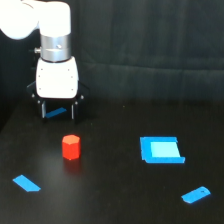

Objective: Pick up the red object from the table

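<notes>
The red object (71, 147) is a small red-orange faceted block standing upright on the black table (110, 192), left of centre. My gripper (59, 111) hangs from the white arm just behind and a little to the exterior view's left of the block, not touching it. Its two dark fingers (44, 110) stand apart, so it is open and holds nothing. A small blue piece (59, 112) shows in the gap between the fingers; I cannot tell how far behind them it lies.
A blue square piece (160, 150) lies to the exterior view's right of the block. A flat blue strip (26, 183) lies at the front left and another (195, 194) at the front right. A dark curtain hangs behind the table.
</notes>
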